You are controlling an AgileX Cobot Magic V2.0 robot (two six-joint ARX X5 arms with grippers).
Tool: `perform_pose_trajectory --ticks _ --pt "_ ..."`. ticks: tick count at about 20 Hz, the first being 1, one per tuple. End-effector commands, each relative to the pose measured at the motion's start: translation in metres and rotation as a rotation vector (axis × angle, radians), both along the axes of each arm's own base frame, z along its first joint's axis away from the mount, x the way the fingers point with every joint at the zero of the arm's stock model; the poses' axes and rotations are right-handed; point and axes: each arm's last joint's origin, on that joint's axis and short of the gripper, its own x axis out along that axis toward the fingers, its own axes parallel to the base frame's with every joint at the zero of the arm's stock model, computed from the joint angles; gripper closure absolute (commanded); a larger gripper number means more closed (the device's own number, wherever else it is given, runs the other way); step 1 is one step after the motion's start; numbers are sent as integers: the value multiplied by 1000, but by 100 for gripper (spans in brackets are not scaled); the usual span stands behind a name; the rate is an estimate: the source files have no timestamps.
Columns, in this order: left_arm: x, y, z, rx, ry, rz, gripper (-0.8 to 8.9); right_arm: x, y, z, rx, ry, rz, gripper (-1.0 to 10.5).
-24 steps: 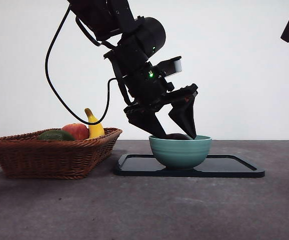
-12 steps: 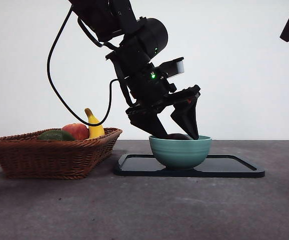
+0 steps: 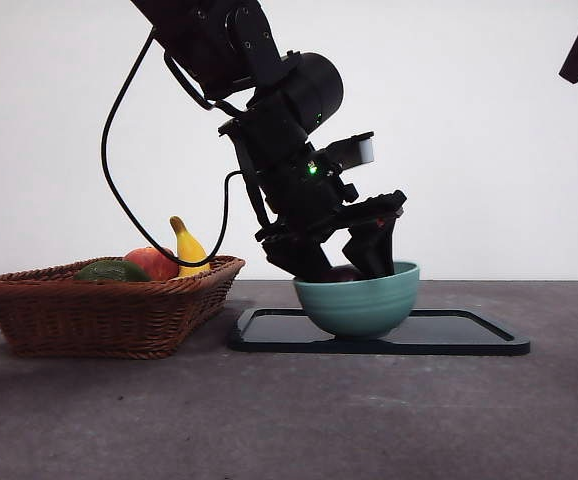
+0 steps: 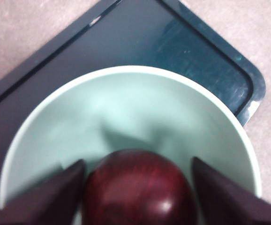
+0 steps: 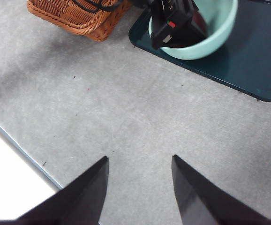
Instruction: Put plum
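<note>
in the front view, the left gripper (image 3: 347,268) is reaching down into a pale green bowl (image 3: 357,304), its two black jaws dipping below the rim. the plum (image 3: 343,273) is showing only as a dark curve between the jaws, just above the rim. the bowl is sitting tilted on a dark tray (image 3: 469,334), its left side riding lower than its right. a wicker basket (image 3: 99,308) is standing beside the tray, holding a banana (image 3: 189,250), a red-yellow apple (image 3: 152,263) and a dark green fruit (image 3: 111,271). a black tip of the right arm is hanging at the top right corner.

in the left wrist view, the plum (image 4: 138,188) is sitting inside the bowl (image 4: 126,108), with the jaws lying close on either side of it; whether they are pressing it cannot be told. the tray (image 4: 191,42) is lying under the bowl.

in the right wrist view, the right gripper (image 5: 138,180) is hanging over the bare grey table (image 5: 126,108) with its jaws spread, well apart from the bowl (image 5: 210,35), the tray (image 5: 257,56) and the basket (image 5: 74,16).
</note>
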Motion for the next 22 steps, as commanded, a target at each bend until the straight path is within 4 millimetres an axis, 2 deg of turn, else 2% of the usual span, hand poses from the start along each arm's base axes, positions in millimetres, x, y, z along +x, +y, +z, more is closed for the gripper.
perform_pose_trajectory --ticks 1,3,6,10,13,17,19,22 --pt "2 -8 -4 2 -8 -16 592 1 2 2 12 -8 3 734" --pt "2 -8 -3 1 -9 -17 631 1 2 2 11 -9 4 734" --pt "3 -8 -1 1 -9 -16 638 1 2 3 13 -13 4 734" --pt "7 -11 21 -23 -37 -14 637 1 2 3 12 -13 3 734" --pt "11 -14 55 -51 -70 -13 637 2 1 3 6 -16 -4 734" --pt "15 -10 111 -87 -115 -1 637 2 1 3 6 -16 -3 734" --pt "16 0 144 -118 -155 18 637 2 1 3 6 -16 -3 734" --pt "9 32 193 -172 -224 67 637 2 1 3 6 -16 -3 734"
